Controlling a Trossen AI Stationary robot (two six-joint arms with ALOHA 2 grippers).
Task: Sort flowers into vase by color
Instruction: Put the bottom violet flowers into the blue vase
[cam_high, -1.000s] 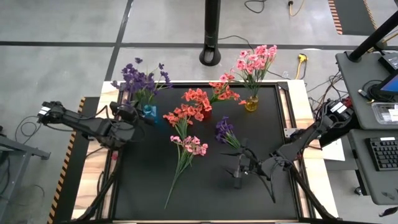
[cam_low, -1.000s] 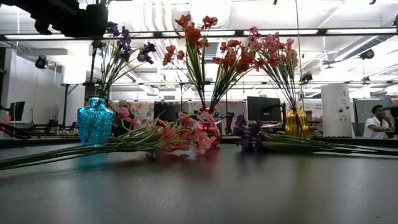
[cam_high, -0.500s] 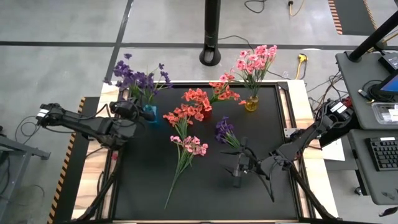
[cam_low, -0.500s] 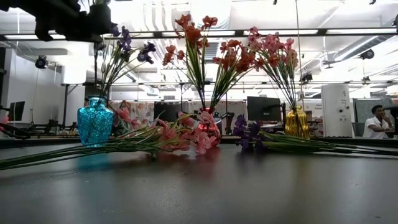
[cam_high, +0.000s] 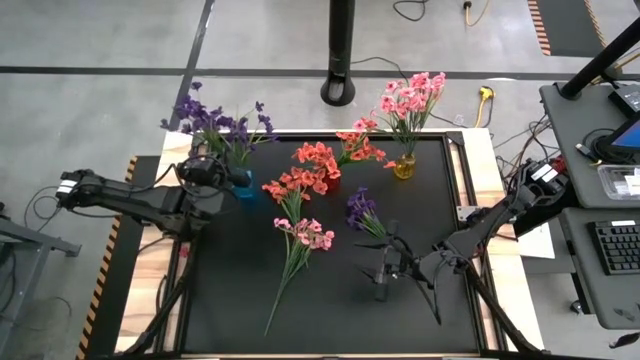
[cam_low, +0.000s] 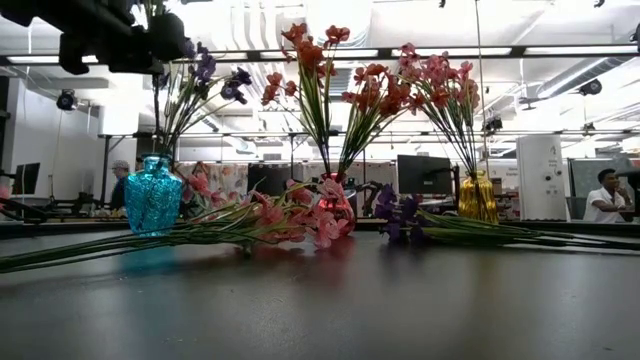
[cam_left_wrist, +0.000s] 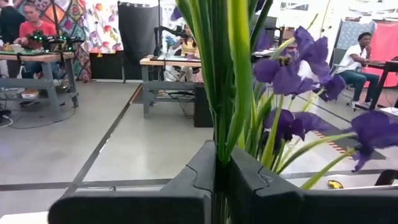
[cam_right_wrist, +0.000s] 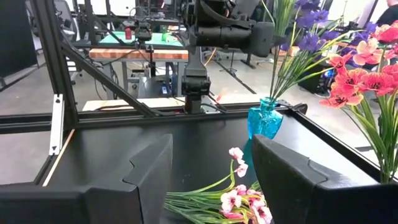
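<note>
My left gripper (cam_high: 205, 170) is shut on a purple sprig (cam_high: 210, 118) over the blue vase (cam_high: 240, 183), at the table's far left. In the low view the sprig's stems (cam_low: 155, 110) run down into the blue vase (cam_low: 153, 195). A red vase (cam_low: 335, 200) holds coral sprigs (cam_high: 315, 158), and a yellow vase (cam_high: 403, 167) holds pink ones (cam_high: 412, 95). Three sprigs lie flat on the table: coral (cam_high: 290, 188), pink (cam_high: 305, 235) and purple (cam_high: 360, 210). My right gripper (cam_high: 384, 270) hangs open just near of the lying purple sprig, touching nothing. My left gripper pinches the purple sprig's bundle of green stems (cam_left_wrist: 219, 140) between its two fingers (cam_left_wrist: 193, 180), below the blossoms (cam_left_wrist: 289, 74). The fingers lie across the stems. The sprig stands roughly upright, with its blossoms above the fingers and its lower stems reaching down to the blue vase.
The black mat's near half (cam_high: 330, 320) is bare but for flower stems. The three vases stand in a row along the far side. In the right wrist view the pink sprig (cam_right_wrist: 239, 200) lies ahead of the open fingers, the blue vase (cam_right_wrist: 264, 121) beyond it. People sit in the room behind.
My left gripper has moved a little toward the table's far edge, still shut on the purple sprig. The sprig's blossoms have swung toward the table's left, while its lower stems have stayed at the blue vase. My right arm has kept still.
</note>
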